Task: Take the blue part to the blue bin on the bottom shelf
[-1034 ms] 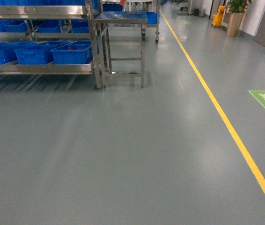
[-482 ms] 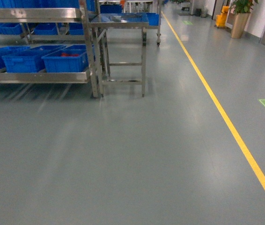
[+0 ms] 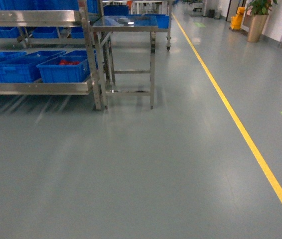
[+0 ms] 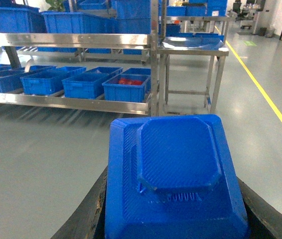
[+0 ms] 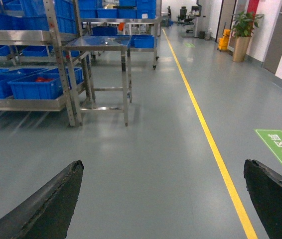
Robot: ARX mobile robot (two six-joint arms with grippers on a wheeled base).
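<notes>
Since a second ago the rack and the small steel table have slid left and lower in my head view, and the green floor sign has drifted out toward the right edge. My left gripper (image 4: 173,226) holds the blue part (image 4: 173,174), a ribbed blue moulding with a raised octagonal centre, clamped between its two dark fingers (image 4: 81,221), which show at the part's lower left and lower right in the left wrist view. Past the part, toward 11 o'clock, runs the bottom shelf (image 4: 81,103) with its flat steel front rail, and on it stands a row of blue bins (image 4: 83,83); the bin at the right end (image 4: 126,87) holds something red. In the head view that same shelf (image 3: 36,88) lies at 10 o'clock, well away from me across the grey floor (image 3: 141,169). Just right of the rack stands the small steel table (image 3: 128,22). A yellow line (image 3: 240,129) crosses the floor from 12 toward 4 o'clock. My right gripper (image 5: 163,199) is spread wide, with only floor between its fingers.
</notes>
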